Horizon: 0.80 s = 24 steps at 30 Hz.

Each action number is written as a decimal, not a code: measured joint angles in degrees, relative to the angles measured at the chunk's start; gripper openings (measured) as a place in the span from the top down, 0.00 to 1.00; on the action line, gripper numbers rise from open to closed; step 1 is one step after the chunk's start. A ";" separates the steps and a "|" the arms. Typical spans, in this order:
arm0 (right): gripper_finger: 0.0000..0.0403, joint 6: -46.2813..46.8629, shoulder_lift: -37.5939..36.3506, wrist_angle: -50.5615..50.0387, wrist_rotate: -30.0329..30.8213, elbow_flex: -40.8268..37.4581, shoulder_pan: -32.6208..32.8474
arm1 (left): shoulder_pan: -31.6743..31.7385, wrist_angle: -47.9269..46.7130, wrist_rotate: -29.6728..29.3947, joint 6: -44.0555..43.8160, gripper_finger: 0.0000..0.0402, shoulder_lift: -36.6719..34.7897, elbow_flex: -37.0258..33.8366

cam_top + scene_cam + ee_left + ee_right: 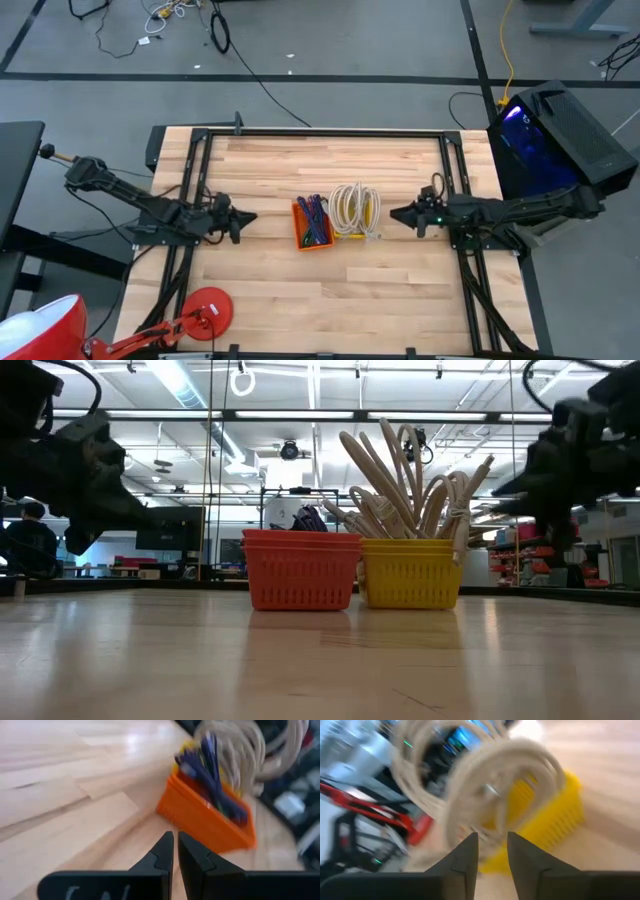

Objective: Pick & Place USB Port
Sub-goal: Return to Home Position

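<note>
Both baskets stand side by side at the middle of the table [300,300]. The orange basket [300,572] holds the purple and blue cables [314,218]. The yellow basket [410,575] holds the beige cables [350,208], whose coiled loops rise well above its rim and spill over the side facing the right arm. No cable lies loose on the tabletop.

The left gripper [243,217] hangs near the orange basket, apart from it. Its fingers [162,851] are closed to a thin slit with nothing between them. The right gripper [396,213] sits just beside the beige loops. Its fingers [465,852] are parted by a modest gap and grip nothing.

Sorting appears complete, and what is left is the retreat to home. You should draw the right arm straight back from the yellow basket before lifting or turning the wrist, since a fingertip could snag an overhanging loop and drag the coil out. The left arm has clear room, so pull it back level and away from the orange basket.
</note>
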 joint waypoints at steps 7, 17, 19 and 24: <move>0.78 -0.15 0.58 -9.85 -2.02 -0.07 0.00 | -0.01 -0.21 11.11 10.78 0.93 1.57 -0.06; 0.79 -9.30 0.56 -9.66 -2.05 -0.07 0.00 | 0.01 0.68 8.09 27.89 0.93 1.54 -0.15; 0.79 -13.04 0.56 -7.95 -1.55 -0.05 0.00 | 0.05 2.34 5.34 30.41 0.93 1.54 -0.20; 0.79 -33.38 0.53 -9.17 1.56 -0.04 0.00 | 0.05 2.69 0.25 35.67 0.93 1.58 -0.20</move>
